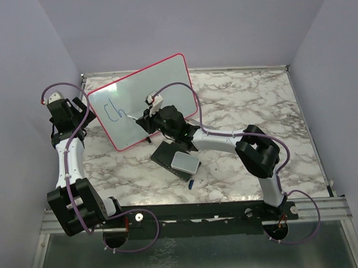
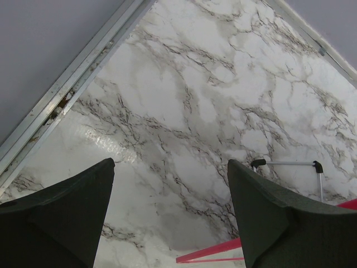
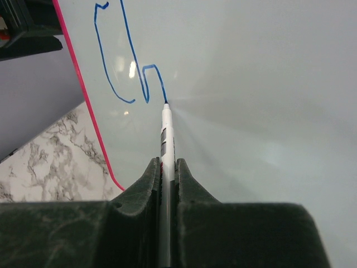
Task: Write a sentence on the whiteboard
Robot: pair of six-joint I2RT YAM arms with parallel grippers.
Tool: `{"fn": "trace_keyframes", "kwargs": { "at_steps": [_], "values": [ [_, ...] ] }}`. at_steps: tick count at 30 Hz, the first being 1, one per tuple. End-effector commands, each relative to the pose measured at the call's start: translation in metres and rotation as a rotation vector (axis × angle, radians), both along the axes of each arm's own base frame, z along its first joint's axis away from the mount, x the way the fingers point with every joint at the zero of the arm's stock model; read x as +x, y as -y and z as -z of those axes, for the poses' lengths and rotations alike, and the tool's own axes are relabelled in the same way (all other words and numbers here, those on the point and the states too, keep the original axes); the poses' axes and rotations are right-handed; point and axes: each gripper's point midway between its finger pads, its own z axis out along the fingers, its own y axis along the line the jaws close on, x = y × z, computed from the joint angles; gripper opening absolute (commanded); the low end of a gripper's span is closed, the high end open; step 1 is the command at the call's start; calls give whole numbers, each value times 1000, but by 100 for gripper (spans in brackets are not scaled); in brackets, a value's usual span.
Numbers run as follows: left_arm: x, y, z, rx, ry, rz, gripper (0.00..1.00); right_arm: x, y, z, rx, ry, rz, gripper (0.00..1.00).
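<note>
Your right gripper (image 3: 165, 164) is clamped tight on a white marker (image 3: 165, 134), whose tip rests on the whiteboard (image 1: 145, 94) at the end of a blue stroke. The board stands tilted at the rear left of the marble table (image 1: 254, 102), its face turned toward the arms. Of the sentence (image 1: 114, 111) you can read only "Ch"; in the right wrist view the top of the h is cut off by the picture's edge. From above, the pen's white front end sticks out of the right gripper. Your left gripper (image 2: 170, 162) has its fingers spread wide with bare marble between them. From above it sits at the board's left edge. In the left wrist view, a strip of the red frame (image 2: 206, 254) runs behind the right-hand finger, and you cannot tell whether they touch. A dark block with a grey-white pad (image 1: 184, 162) lies near the right forearm, a small blue object (image 1: 191, 182) just beside it, too small to identify.
</note>
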Motion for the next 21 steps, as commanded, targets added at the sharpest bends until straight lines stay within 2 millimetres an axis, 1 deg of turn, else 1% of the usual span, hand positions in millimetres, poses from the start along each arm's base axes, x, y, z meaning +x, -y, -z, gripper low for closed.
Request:
{"fn": "trace_keyframes", "kwargs": {
  "at_steps": [1, 6, 9, 15, 21],
  "values": [
    [0, 4, -6, 6, 32, 26, 83, 2, 8, -7, 11, 1, 28, 1],
    [0, 4, -7, 8, 34, 27, 83, 0, 8, -5, 9, 0, 22, 1],
    [0, 5, -7, 7, 34, 28, 83, -2, 8, -11, 20, 13, 14, 1],
    [0, 4, -6, 7, 33, 26, 83, -8, 10, -33, 53, 44, -5, 1],
    [0, 4, -6, 6, 33, 27, 83, -18, 17, -61, 99, 70, -19, 1]
  ]
}}
